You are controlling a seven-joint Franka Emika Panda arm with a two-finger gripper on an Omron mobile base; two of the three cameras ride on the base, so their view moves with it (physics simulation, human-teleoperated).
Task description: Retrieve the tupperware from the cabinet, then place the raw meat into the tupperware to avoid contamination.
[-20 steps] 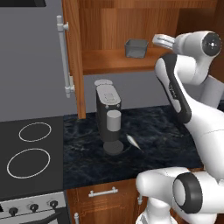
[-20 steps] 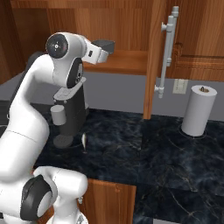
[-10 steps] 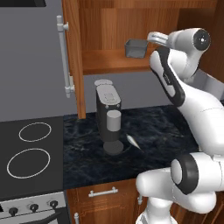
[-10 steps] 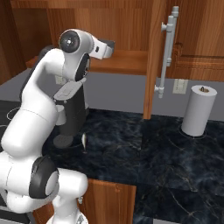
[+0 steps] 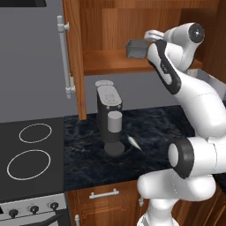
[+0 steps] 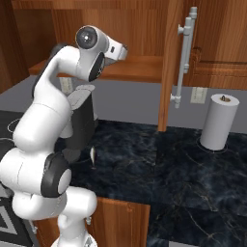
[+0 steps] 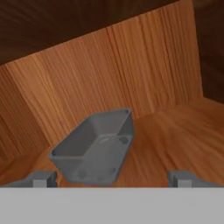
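Hand view: gripper (image 7: 111, 179) wide open, empty; tupperware (image 7: 94, 148) just below centre in cabinet (image 7: 131, 78) — straddle one wall squarely before closing.

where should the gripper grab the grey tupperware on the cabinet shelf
Probably across its two long walls, coming in from the open cabinet front. The tupperware sits upright, open-topped and slightly turned on the shelf, its short end facing the open gripper.

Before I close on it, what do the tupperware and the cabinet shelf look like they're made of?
Tupperware: likely plastic, grey and matte, with thin moulded walls, rounded corners and small round dimples on its side. Hard to say if it is semi-clear.
Cabinet shelf: wood or wood veneer, reddish-brown with visible straight grain and a smooth, faintly satin finish. The rendering can't settle solid versus laminate.
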